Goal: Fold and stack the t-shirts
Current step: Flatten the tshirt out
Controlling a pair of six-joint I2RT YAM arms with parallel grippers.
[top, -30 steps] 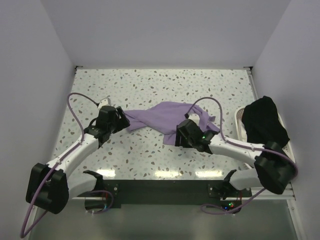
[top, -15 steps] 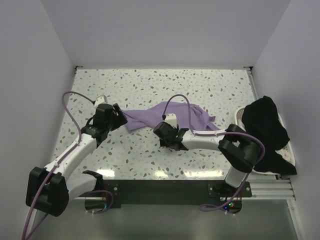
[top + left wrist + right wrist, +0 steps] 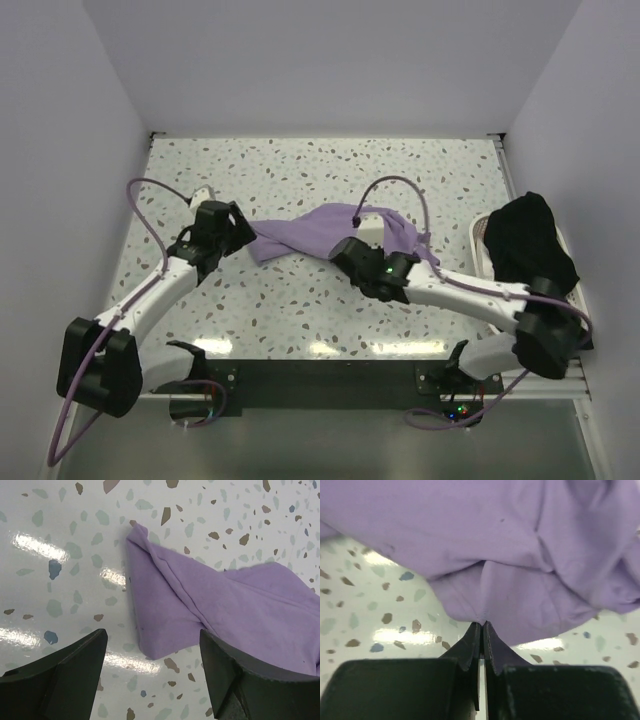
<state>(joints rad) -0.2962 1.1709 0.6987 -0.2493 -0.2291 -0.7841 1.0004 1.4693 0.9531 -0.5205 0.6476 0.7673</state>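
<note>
there the lavender t-shirt (image 3: 305,232) lies bunched and wrinkled.

There's the purple shirt (image 3: 320,230), rumpled and drawn out long, its folded corner just ahead of the left pincer (image 3: 240,232), its near hem nipped in the right pincer (image 3: 482,626). The black shirt (image 3: 528,240) sits heaped well to that pincer's right.

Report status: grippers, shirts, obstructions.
Right gripper shut on purple shirt, near edge. Left gripper open over its left corner. Black shirt heaped at right, untouched. Nothing blocking.
</note>
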